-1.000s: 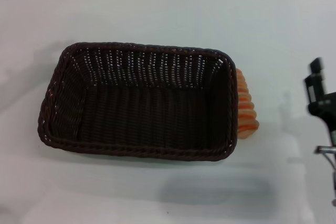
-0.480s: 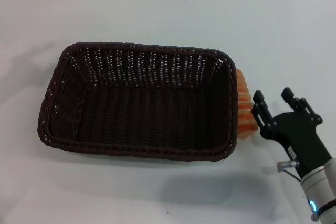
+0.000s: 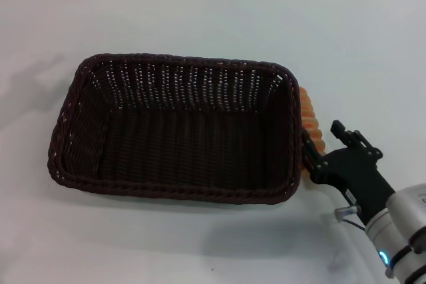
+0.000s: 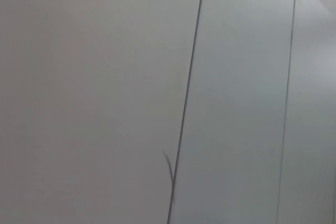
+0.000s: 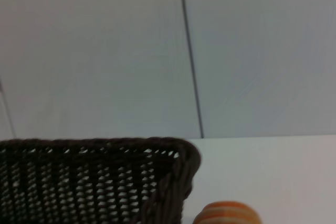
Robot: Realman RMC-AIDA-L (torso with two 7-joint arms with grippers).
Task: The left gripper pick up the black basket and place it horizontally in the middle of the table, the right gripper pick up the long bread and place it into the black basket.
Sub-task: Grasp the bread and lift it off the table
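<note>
- Woven dark wicker forms the black basket (image 3: pixel 174 128), lying lengthwise across the middle of the table (image 3: pixel 200 24); its inside holds nothing and its braided rim is fully visible on all four sides in the head view.
- White tabletop shows bare on every side of the basket: a wide strip beyond its far rim, another wide strip along its near rim, and broad room beyond the claw on the robot's right.
- Orange-striped, the long bread (image 3: pixel 310 126) lies on the table against the outside of the basket's right end wall, touching or nearly touching it, so that side has almost no gap.
- Right gripper (image 3: pixel 325 141) reaches in from the near right corner of the head view, its silver wrist trailing behind and its black body angled toward the basket's right end.
- Its two fingers are spread apart: one finger (image 3: pixel 311 154) sits by the basket's near right corner at the near end of the bread, the other stands out on the side away from the basket. The bread lies just ahead of the claw, and nothing is clamped between the fingers.
- From the right wrist view, the basket's rim corner (image 5: pixel 181 163) and openwork side sit close in front, with the bread's (image 5: pixel 227 213) striped top just beside that corner.
- Left gripper is not seen in any view; the left wrist view shows only pale wall panels (image 4: pixel 105 87) with thin dark seams.
</note>
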